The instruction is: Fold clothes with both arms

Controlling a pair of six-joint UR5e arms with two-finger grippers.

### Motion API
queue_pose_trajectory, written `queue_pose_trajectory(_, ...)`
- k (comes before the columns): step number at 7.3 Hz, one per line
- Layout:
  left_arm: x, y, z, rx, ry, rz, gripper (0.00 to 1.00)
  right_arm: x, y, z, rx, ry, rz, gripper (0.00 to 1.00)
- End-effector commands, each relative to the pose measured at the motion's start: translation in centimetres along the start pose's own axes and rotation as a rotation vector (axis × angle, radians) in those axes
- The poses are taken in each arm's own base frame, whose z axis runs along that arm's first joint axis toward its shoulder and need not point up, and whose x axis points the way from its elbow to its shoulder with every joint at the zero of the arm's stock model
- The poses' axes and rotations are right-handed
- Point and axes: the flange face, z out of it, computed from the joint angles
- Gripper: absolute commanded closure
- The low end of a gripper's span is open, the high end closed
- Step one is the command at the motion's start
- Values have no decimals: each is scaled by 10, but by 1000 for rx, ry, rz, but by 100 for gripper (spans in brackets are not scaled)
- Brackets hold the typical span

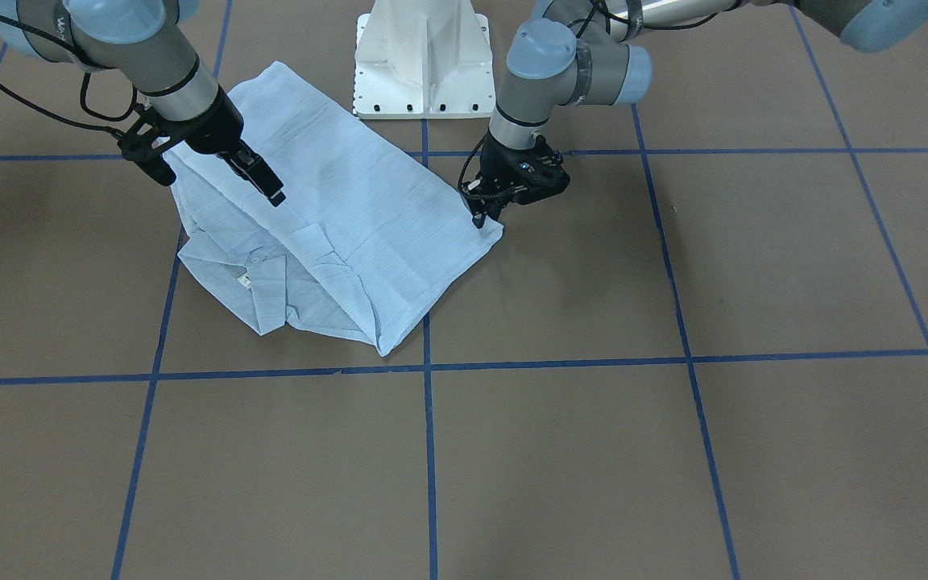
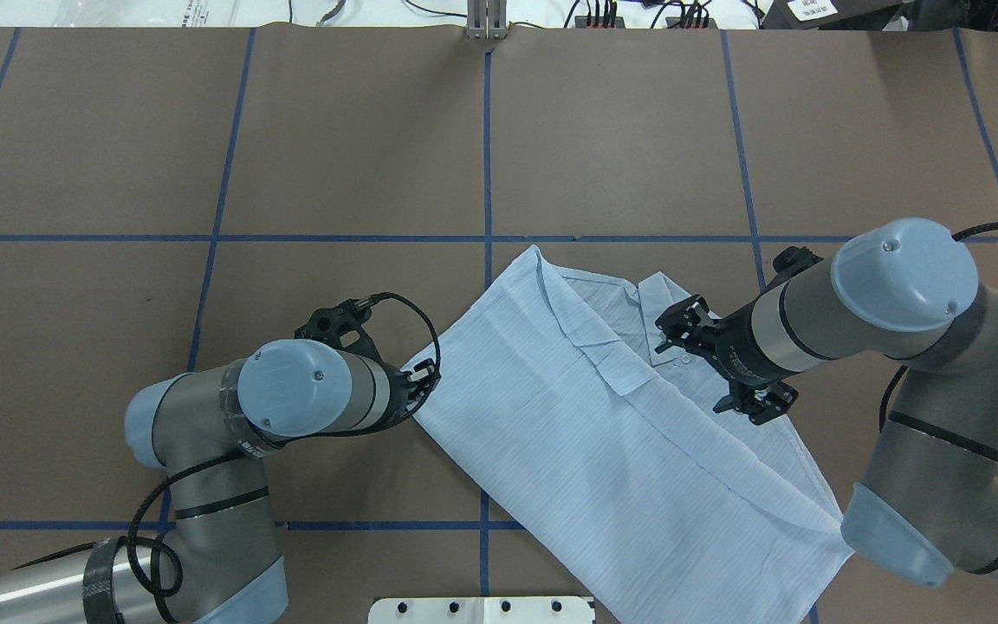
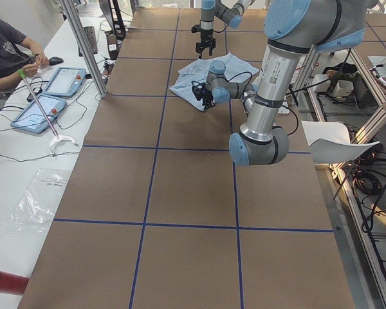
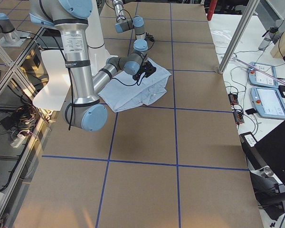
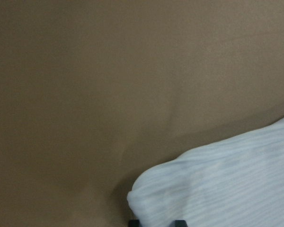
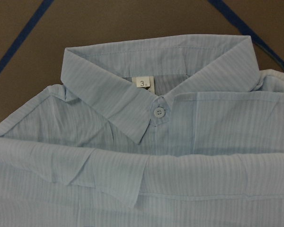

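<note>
The light blue striped shirt [image 2: 603,451] lies folded into a slanted rectangle near the robot's base, collar toward the table's middle. My left gripper [image 2: 425,381] is low at the shirt's left corner. The left wrist view shows that corner [image 5: 227,189] at the two fingertips, which are closing but not yet shut on the fabric. My right gripper [image 2: 668,334] hovers open over the collar area without touching the cloth. Its wrist view shows the collar [image 6: 109,104], a white button [image 6: 159,112] and the neck label [image 6: 143,83], with no fingers in frame.
The white pedestal base [image 1: 422,56] stands just behind the shirt. Brown table paper with blue tape lines [image 1: 428,451] spreads out in front. A person [image 3: 6,51] sits at a side table with tablets [image 3: 64,80] beyond the left end.
</note>
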Motion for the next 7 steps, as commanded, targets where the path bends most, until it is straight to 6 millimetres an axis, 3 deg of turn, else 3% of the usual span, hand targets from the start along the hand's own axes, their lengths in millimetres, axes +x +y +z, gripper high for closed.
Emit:
queue_pose_trajectory(1,12,-45,-8,59,54,52,100,0,-1,0,0,0,1,0)
queue_pose_trajectory(2,28,-84,-20,112,77,68,100,-1,1,-2,-3,-3,-1,0)
queue_pose_trajectory(3,57,-128,-15,170,77,97,100,-2,3,-3,-5,-8,-3,0)
queue_pose_trajectory(4,78,-182,-2,223,143,86,100,-8,6,-6,-8,-17,-6,0)
queue_pose_trajectory(5,98,-230,25,267,167,110,100,-8,5,-4,-7,-15,-5,0)
queue_pose_trajectory(6,132,-273,32,314,132,131,100,-7,3,-3,3,-15,-3,0)
queue_pose_trajectory(7,133,-292,32,332,138,165,100,-8,5,-3,6,-17,-7,0)
